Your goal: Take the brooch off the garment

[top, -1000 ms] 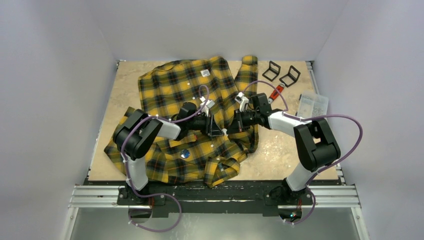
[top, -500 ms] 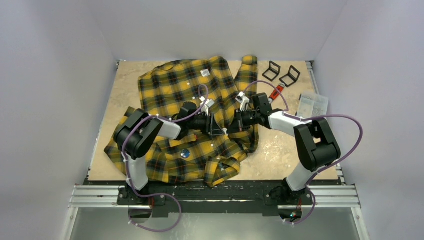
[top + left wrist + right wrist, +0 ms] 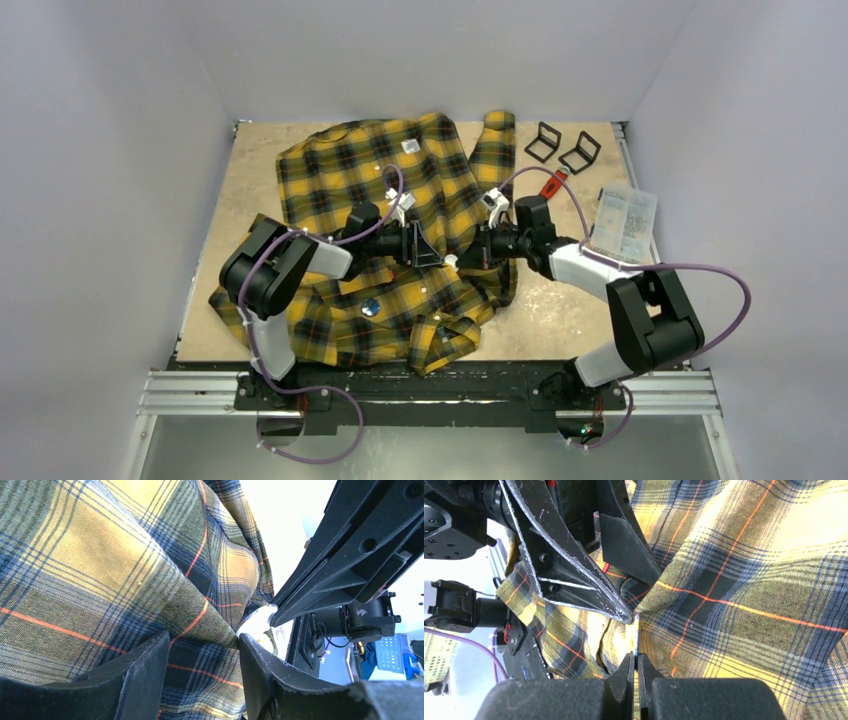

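Note:
The yellow and black plaid garment (image 3: 350, 175) lies spread on the table. My left gripper (image 3: 432, 250) is closing on a raised fold of it (image 3: 200, 670) between its jaws. My right gripper (image 3: 468, 255) faces it, shut on the edge of a thin white disc, the brooch (image 3: 636, 630), which stands at the fold. The brooch shows white (image 3: 257, 621) in the left wrist view and as a white speck (image 3: 452, 262) from above. A small blue round badge (image 3: 370, 307) sits on the near part of the shirt.
Two black brackets (image 3: 545, 140) (image 3: 580, 152), a red tool (image 3: 550, 185) and a clear packet (image 3: 625, 210) lie at the back right. Bare tabletop (image 3: 560, 300) shows right of the shirt. Grey walls enclose the table.
My right arm has swung its elbow out to the right and nearer. My left wrist has shifted a little left. Both grippers stay at the raised fold.

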Robot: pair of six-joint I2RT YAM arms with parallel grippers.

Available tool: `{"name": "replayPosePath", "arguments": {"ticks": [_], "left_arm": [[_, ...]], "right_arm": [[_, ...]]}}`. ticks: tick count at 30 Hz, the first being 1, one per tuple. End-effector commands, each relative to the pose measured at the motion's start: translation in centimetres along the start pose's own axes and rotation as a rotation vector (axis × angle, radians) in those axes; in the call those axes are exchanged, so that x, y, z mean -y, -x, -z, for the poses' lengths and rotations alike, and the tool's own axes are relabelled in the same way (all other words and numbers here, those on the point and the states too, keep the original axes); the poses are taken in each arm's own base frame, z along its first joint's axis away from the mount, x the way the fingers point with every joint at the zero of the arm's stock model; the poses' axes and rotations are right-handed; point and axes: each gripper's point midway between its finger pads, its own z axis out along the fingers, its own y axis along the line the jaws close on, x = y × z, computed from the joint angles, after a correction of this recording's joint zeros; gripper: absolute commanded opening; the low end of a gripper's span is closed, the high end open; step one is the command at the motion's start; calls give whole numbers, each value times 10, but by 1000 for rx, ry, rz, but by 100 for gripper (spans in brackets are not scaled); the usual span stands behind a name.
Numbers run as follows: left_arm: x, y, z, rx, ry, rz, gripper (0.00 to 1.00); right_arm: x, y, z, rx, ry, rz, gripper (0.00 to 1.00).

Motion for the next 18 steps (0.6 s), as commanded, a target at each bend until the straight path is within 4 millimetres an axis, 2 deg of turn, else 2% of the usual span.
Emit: {"name": "replayPosePath", "arguments": {"ticks": [1, 7, 12, 18], "left_arm": [[17, 7, 7, 19, -36, -83, 52], [30, 4, 5, 4, -106, -95, 44], [35, -1, 3, -16, -132, -99, 40], [43, -8, -3, -40, -169, -106, 20]], "right_arm": [[-5, 30, 6, 161, -24, 76, 0], [5, 26, 7, 183, -76, 86, 0], [4, 30, 9, 219, -89, 108, 0], [-7, 44, 11, 309, -110, 169, 0]]}}
